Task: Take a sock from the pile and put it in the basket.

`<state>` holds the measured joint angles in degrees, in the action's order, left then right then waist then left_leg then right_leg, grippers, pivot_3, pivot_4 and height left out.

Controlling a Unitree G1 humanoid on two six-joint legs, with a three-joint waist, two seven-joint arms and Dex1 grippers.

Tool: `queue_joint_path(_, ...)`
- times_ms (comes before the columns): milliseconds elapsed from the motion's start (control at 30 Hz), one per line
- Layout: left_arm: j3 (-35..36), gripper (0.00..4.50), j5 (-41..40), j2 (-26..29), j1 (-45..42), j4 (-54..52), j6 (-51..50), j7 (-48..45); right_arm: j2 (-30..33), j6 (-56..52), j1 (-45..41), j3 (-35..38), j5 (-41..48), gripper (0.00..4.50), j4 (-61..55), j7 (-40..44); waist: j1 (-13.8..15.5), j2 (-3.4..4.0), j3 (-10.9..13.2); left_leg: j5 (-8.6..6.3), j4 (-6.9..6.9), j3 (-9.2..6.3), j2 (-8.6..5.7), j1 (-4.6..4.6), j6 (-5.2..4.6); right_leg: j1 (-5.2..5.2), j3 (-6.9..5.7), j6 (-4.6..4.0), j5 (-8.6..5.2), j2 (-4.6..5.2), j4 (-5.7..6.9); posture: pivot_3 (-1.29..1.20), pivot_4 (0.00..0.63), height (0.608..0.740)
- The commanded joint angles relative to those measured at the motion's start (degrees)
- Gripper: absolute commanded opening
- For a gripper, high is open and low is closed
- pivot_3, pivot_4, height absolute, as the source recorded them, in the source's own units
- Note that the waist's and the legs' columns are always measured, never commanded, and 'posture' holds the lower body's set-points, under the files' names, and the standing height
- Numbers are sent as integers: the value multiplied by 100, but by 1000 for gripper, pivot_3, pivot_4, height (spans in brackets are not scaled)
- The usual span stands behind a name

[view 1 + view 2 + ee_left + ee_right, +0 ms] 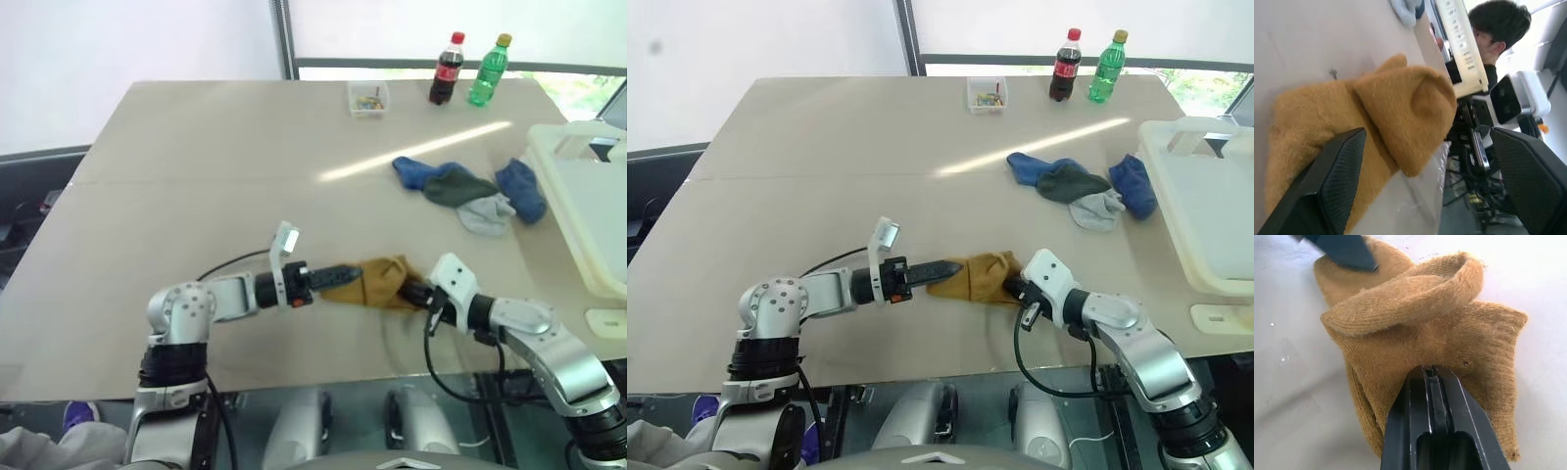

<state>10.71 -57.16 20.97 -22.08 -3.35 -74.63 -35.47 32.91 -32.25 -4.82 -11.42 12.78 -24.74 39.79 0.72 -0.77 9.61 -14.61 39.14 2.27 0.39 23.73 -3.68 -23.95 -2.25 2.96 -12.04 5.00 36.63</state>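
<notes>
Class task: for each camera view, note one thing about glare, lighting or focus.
Left eye view: a bright streak of glare crosses the table beyond the yellow sock. Right eye view: the same streak, and the window behind the bottles is washed out. Left wrist view: the near fingers are soft. Right wrist view: the sock's knit is crisp.

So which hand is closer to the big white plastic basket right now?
Right. The right hand is shut on the mustard-yellow knit sock, on its basket side; the left hand, open, sits on the sock's far side.
</notes>
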Motion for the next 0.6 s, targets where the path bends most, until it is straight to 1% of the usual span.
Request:
queue_joint_path(33, 127, 4300, 317, 396, 30, -148, 554, -161, 33, 18, 4, -36, -52, 35, -7, 9, -1, 0, 0, 0, 0, 0, 0, 0, 0, 0, 0, 0, 0, 0, 0, 0, 150, 737)
queue_joint_path(100, 63, 4300, 456, 573, 88, -154, 687, -193, 25, 17, 7, -47, -59, 35, -17, 6, -1, 0, 0, 0, 0, 0, 0, 0, 0, 0, 0, -1, 0, 0, 0, 0, 150, 737)
queue_joint_path(200, -318, 4300, 796, 962, 266, -334, 803, -348, -30, 17, -19, -84, -62, 35, 2, -4, 4, -1, 0, 0, 0, 0, -2, 2, 0, 2, -1, 0, 0, 4, -2, 0, 150, 737)
queue_joint_path(267, -560, 4300, 987, 1112, 306, -330, 911, -437, -53, 9, -29, -104, -68, 35, -2, -8, 4, 0, -1, -1, -1, 0, 0, 1, 0, 0, -2, -1, -1, 2, -4, 0, 150, 737)
queue_joint_path(333, -651, 4300, 806, 1111, 286, -347, 721, -591, -66, 2, -44, -113, -67, 35, 2, -7, 5, 2, -2, -1, -2, 0, 1, 0, 1, 0, -2, -1, -1, 3, -4, 0, 150, 737)
queue_joint_path(433, -901, 4300, 801, 1000, 206, -262, 571, -686, -78, -7, -67, -110, -66, 35, 14, 6, 5, 2, -2, -1, -2, 1, 1, 0, 1, 0, -1, -1, -1, 4, -4, 0, 150, 737)
queue_joint_path(500, -952, 4300, 759, 757, 61, -53, 462, -644, -87, -14, -74, -117, -70, 35, 14, 9, 22, 2, -3, -1, -2, 1, 0, 0, 0, 2, -1, 0, -1, 5, -4, 0, 150, 737)
queue_joint_path(600, -720, 4300, 383, 411, -197, 228, 15, -650, -108, -44, -52, -101, -46, 35, -25, -8, 18, 0, -4, -1, 0, -1, -2, 1, -1, 3, -3, 1, 0, 5, -4, 0, 150, 737)
